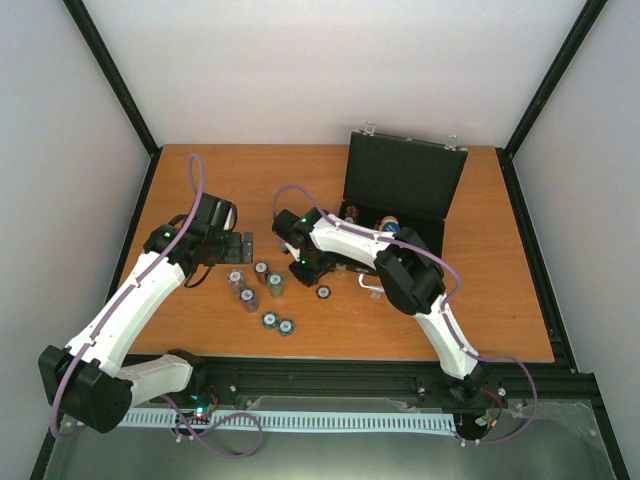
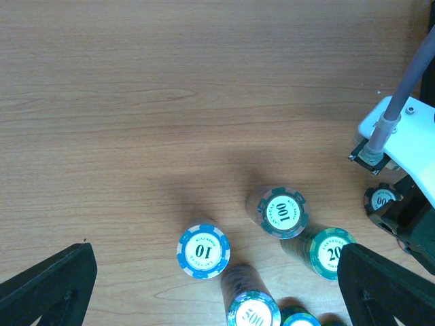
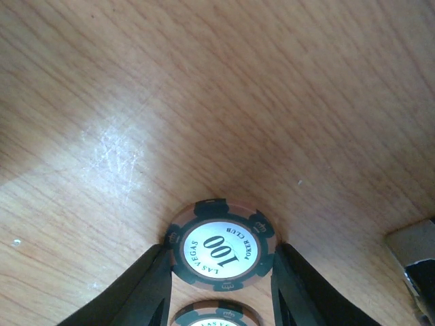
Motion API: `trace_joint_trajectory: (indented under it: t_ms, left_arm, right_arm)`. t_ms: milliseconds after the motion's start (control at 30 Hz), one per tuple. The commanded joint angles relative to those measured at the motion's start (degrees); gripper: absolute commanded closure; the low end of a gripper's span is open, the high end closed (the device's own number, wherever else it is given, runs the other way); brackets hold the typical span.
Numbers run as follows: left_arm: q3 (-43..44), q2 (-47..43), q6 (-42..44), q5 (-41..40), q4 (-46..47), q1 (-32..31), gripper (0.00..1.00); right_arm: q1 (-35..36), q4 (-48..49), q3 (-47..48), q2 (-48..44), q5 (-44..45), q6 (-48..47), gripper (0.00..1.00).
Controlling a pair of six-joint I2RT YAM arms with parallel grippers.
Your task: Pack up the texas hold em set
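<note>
on the table, right gripper seemingly pinches a 100 chip; left gripper gapes wide.

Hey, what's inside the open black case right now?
Inside the case, a blue disc and a few chips show near the foot of the raised lid. The right arm covers the front of the case, so whatever lies there cannot be seen.
</note>
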Motion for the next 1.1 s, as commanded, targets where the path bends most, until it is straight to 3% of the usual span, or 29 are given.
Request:
trace_joint_trajectory:
  t_ms: [0, 600, 733, 833, 867, 1067]
  left_arm:
    - [0.29, -0.22, 0.94, -0.16, 1.35, -0.11, 0.0]
    - [-0.32, -0.24, 0.83, 0.45, 1.74, -0.13, 0.0]
    - [-0.4, -0.09, 0.83, 0.66, 1.85, -0.15, 0.0]
    - [-0.41, 0.15, 0.99, 0.63, 1.94, -0.05, 0.0]
    - [-0.34, 0.2, 1.0, 0.59, 1.83, -0.08, 0.01]
    - [-0.19, 0.37, 1.21, 0.15, 1.83, -0.04, 0.0]
  right_arm:
    - [0.39, -1.46, 0.49, -1.88, 1.2, 0.49, 0.6]
    - [0.36, -2.22, -1.43, -5.88, 0.66, 2.15, 0.59]
    - [0.39, -1.43, -1.64, -6.42, 1.3, 2.16, 0.44]
    - [0.39, -0.67, -1.53, -6.36, 1.73, 1.94, 0.14]
    - [0.38, -0.65, -1.26, -6.15, 1.72, 1.71, 0.09]
    - [0.3, -0.62, -1.28, -5.93, 1.36, 3.23, 0.03]
